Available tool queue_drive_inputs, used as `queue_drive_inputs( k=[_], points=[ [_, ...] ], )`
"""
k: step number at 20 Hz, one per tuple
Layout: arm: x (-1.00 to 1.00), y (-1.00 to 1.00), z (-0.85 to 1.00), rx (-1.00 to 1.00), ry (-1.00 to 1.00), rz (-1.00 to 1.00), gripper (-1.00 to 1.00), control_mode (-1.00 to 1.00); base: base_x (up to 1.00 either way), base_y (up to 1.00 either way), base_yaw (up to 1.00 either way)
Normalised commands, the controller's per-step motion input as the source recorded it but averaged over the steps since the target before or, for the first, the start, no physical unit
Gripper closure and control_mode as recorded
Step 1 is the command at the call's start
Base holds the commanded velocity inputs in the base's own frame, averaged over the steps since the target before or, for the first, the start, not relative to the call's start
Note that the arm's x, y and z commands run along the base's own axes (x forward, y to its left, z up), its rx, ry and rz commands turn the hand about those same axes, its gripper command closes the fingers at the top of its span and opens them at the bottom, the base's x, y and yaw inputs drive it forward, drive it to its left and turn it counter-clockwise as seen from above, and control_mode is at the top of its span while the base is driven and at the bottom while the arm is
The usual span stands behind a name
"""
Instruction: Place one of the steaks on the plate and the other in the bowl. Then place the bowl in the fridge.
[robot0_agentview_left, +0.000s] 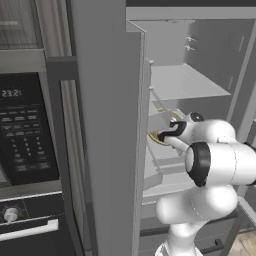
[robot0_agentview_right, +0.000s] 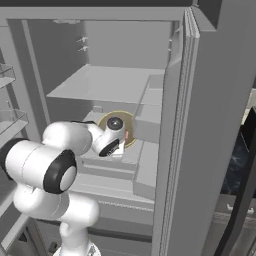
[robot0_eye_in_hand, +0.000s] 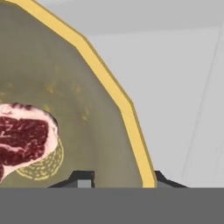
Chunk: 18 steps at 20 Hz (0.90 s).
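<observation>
Bowl (robot0_eye_in_hand: 87, 87) cropped; steak (robot0_eye_in_hand: 22, 138) inside at 9 o'clock, partly cut off. End effector (robot0_eye_in_hand: 118, 180) straddles rim, grip state indeterminate.

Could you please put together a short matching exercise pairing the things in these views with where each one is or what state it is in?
Things:
1. steak
2. bowl
3. fridge door
4. oven clock

Places or states:
A. swung open, beside the wall oven
B. lying inside the bowl
C. lit, on the dark panel left of the fridge
D. resting on a shelf inside the fridge

Pairs: 1-B, 2-D, 3-A, 4-C
</observation>
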Motion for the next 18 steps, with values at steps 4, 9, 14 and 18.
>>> queue_drive_inputs(
  k=[4,9,14,18],
  points=[
    [0.10,0.00,0.02,0.00,0.01,0.00,1.00,-1.00,0.00,0.00,0.00],
    [-0.01,0.00,0.00,0.00,-0.01,0.00,-1.00,-1.00,0.00,0.00,0.00],
    [-0.04,0.00,0.02,0.00,-0.14,0.00,-1.00,-1.00,0.00,0.00,0.00],
    [-0.13,0.00,0.12,-0.01,-0.04,0.00,-1.00,-1.00,0.00,0.00,0.00]
  ],
)
